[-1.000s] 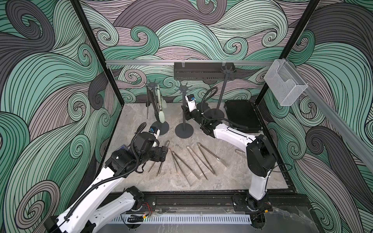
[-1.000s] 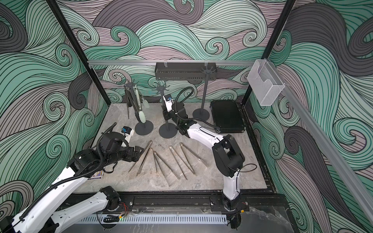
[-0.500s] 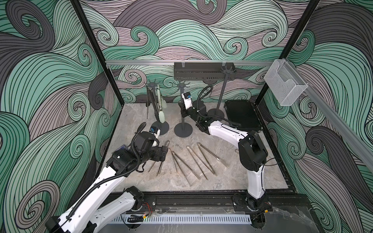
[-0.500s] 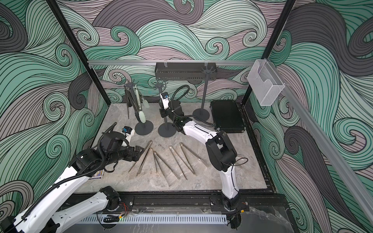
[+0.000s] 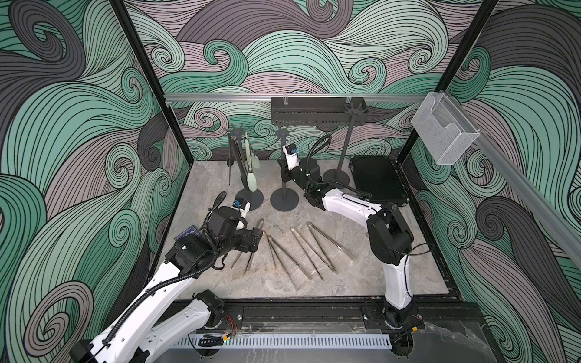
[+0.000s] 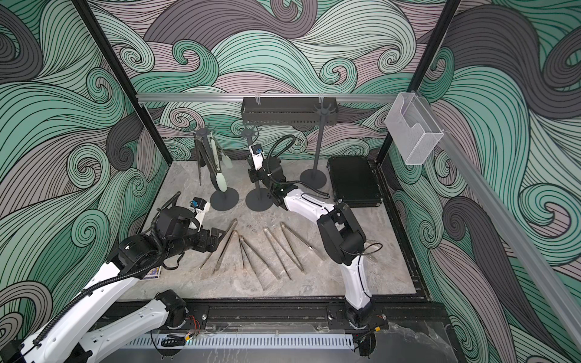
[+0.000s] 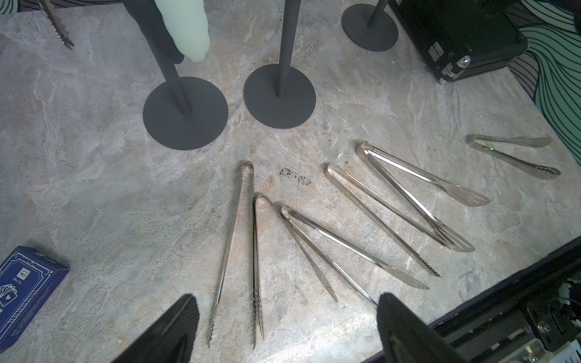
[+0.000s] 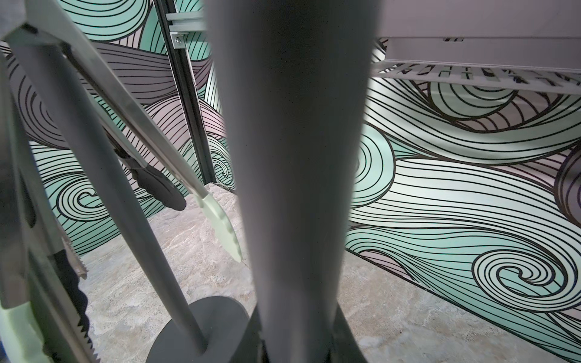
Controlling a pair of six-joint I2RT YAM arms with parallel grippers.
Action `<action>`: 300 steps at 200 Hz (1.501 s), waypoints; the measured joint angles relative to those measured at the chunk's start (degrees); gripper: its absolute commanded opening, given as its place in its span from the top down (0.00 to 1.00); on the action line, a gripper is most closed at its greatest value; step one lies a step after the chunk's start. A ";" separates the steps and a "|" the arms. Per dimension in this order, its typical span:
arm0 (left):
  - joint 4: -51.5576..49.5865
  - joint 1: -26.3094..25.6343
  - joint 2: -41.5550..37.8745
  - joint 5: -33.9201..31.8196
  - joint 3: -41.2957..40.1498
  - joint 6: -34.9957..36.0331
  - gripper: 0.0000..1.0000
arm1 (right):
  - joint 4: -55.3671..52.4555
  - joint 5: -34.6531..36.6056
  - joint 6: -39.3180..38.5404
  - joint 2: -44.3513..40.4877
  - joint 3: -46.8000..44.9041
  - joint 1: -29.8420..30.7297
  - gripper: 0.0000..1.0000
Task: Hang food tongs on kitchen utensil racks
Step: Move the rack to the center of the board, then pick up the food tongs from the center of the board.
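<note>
in both top views the left gripper (image 5: 255,240) (image 6: 216,239) is seen well above the marble table (image 5: 361,283). its fingers are spread wide and nothing is between them. it is held above and just beside the hinge ends of the steel tongs (image 5: 328,239), which are fanned out flat on the surface. the right gripper (image 5: 284,172) (image 6: 254,176) is set against the pole of the middle rack (image 5: 284,201), roughly halfway up. the left rack (image 5: 250,198) is hung with three tongs: a green-tipped pair (image 5: 251,184), a black-tipped pair (image 5: 240,163) and a bare steel pair (image 5: 230,163). the right rack (image 5: 336,177) is stood farther back, beside a black case (image 5: 377,179).

in the left wrist view the two dark fingertips (image 7: 169,330) are shown far apart and nothing is gripped. five long steel tongs (image 7: 462,195) and one shorter pair (image 7: 509,155) are laid on the table beyond them, mostly with the hinges turned toward the round rack bases. a blue card box (image 7: 28,289) is seen lying off to one side.

in the right wrist view the middle rack (image 8: 292,157) fills the centre. its pole is enclosed by the dark fingers (image 8: 345,342), which are closed against it on both sides. the left rack (image 8: 125,204) is seen beside it, with the green tip (image 8: 223,232) and the black tip (image 8: 160,188) hung clear of the table.
</note>
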 measured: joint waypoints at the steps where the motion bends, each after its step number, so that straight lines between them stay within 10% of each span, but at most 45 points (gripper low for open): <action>1: 0.00 0.02 0.02 0.02 0.00 -0.02 0.11 | 0.00 0.00 0.02 0.00 0.00 0.00 0.60; 14: -0.02 0.24 0.59 0.28 0.00 0.00 0.14 | -0.11 0.33 0.02 0.00 -0.20 -0.04 0.12; 24: -0.17 0.28 1.27 0.37 0.02 0.00 0.17 | -0.15 0.46 -0.13 0.00 -0.59 -0.15 0.01; 90: -5.14 2.56 7.61 1.57 1.33 -0.79 0.27 | -0.68 1.38 -1.18 -8.07 -12.02 -0.48 0.01; 236: -5.29 13.73 46.21 3.63 5.88 -1.68 0.43 | -14.01 8.98 4.00 -77.55 -54.05 -0.52 0.16; 300: -1.38 13.75 52.00 1.01 6.97 -1.70 0.50 | -22.69 9.90 6.03 -87.34 -56.28 -0.55 0.21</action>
